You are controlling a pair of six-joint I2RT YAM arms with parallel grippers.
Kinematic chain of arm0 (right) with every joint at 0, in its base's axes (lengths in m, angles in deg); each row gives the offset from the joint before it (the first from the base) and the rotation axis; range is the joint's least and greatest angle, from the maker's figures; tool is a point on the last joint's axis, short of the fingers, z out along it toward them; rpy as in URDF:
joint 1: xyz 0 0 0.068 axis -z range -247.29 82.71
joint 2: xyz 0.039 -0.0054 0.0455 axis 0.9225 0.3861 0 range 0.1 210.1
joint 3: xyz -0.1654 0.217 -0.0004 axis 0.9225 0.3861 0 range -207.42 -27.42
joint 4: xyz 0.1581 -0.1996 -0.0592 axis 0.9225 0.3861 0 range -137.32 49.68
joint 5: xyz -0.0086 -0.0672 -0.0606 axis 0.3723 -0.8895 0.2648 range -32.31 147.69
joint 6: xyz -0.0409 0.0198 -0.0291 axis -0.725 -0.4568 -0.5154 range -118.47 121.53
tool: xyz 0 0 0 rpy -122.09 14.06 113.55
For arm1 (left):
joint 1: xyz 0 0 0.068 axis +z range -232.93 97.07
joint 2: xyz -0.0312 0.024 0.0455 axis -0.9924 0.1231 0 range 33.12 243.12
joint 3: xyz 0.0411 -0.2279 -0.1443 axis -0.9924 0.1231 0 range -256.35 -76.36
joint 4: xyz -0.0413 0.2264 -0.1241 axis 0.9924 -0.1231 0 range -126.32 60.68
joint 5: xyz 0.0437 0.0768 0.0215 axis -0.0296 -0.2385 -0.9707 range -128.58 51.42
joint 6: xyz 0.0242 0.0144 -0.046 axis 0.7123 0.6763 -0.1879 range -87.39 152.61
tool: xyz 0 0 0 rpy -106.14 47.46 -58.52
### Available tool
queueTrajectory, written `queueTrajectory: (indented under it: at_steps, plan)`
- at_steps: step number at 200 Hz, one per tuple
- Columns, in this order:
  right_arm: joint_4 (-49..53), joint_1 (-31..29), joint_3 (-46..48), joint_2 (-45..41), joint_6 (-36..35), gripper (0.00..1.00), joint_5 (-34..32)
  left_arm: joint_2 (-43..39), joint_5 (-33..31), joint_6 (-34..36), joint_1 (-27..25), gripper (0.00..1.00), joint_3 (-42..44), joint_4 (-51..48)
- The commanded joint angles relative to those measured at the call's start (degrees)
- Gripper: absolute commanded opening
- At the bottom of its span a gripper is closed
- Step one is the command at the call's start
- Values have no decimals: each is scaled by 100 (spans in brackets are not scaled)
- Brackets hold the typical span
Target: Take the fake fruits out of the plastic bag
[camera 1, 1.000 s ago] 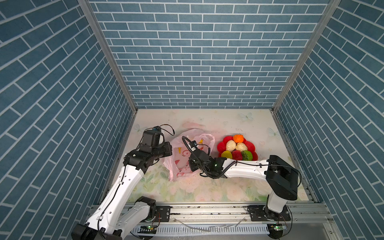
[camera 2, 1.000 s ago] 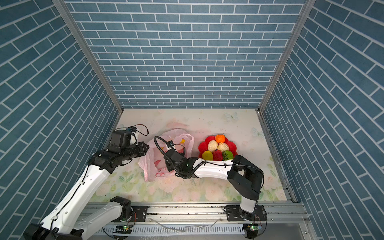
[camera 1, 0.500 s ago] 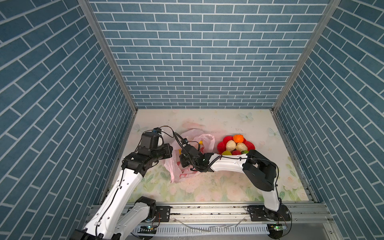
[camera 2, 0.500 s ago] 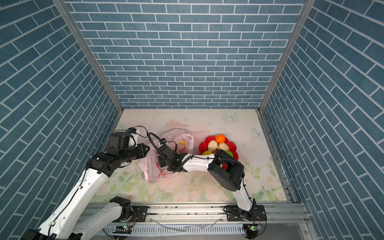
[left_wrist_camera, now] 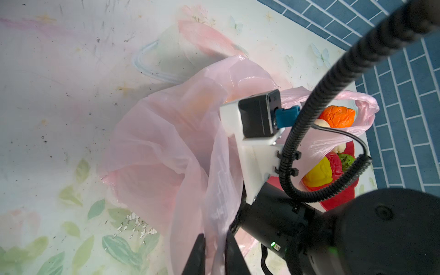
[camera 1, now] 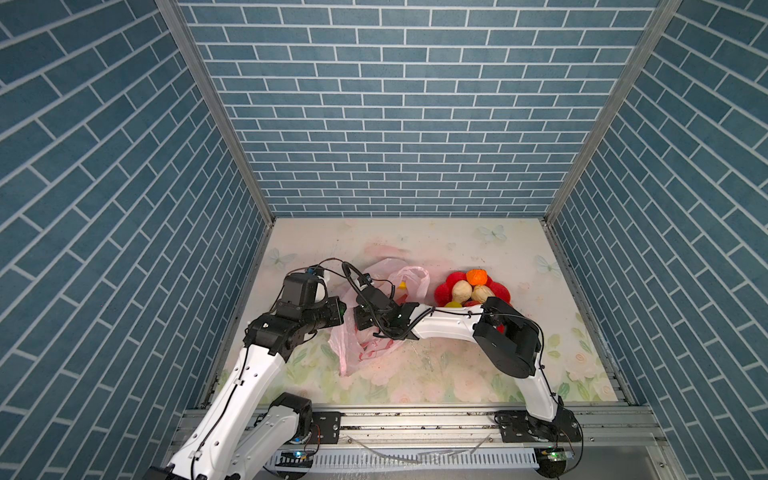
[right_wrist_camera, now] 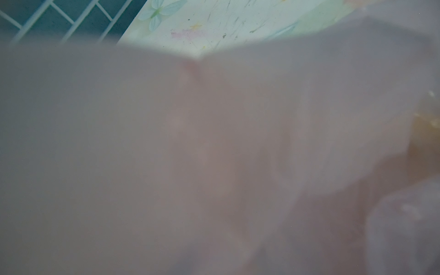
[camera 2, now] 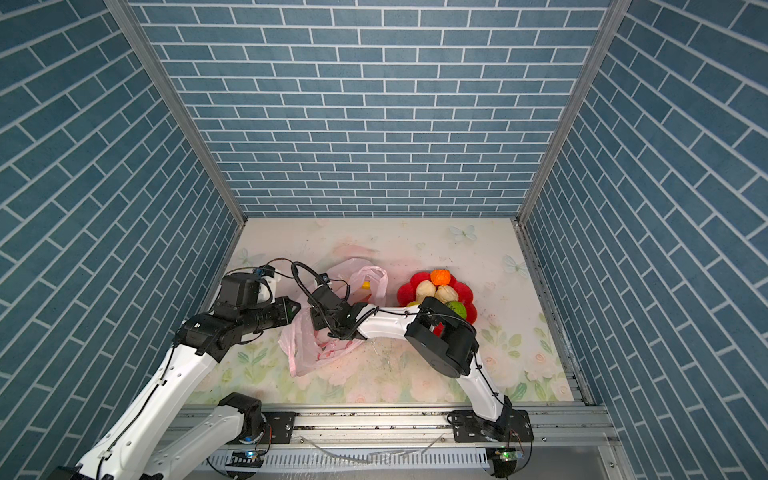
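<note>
The plastic bag (camera 1: 365, 353) lay left of the table's (camera 1: 457, 245) middle, its film pinched in the slightly open left gripper (left_wrist_camera: 215, 238). The right gripper (camera 1: 362, 321) was buried inside the bag, and I could not tell how its jaws stood. Six fake fruits (camera 1: 462, 291) sat on one red dish (camera 1: 442, 291), and one yellow tip (camera 1: 402, 285) showed in the bag. The table was floral-printed, with blue brick walls (camera 1: 395, 124) around it.
</note>
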Motion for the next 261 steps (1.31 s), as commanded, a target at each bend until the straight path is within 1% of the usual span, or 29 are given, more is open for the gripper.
queueTrajectory:
  at_steps: [1,40,59,68,71,79,131,155,212,261]
  plan:
    - [147,43,-335,136,326,38,-263,-112,101,18,30,18,72,-46]
    - [363,61,-623,309,547,43,-417,-188,195,83,30,18,96,-143]
    - [438,71,-735,396,671,44,-452,-182,231,114,30,18,61,-204]
    - [467,88,-772,395,725,44,-452,-184,255,111,30,18,52,-204]
    - [467,95,-770,549,759,44,-452,-184,264,106,30,18,48,-208]
    - [439,113,-771,601,819,44,-421,-188,277,99,30,18,43,-209]
    - [426,133,-815,757,967,44,-538,-225,363,36,30,18,44,-183]
    - [263,138,-718,780,1059,43,-576,-183,461,43,30,18,20,-182]
    - [121,143,-814,955,1064,43,-545,-112,739,-89,21,18,97,-45]
    - [-14,175,-871,1036,1091,43,-549,-79,780,-175,-56,18,5,-59]
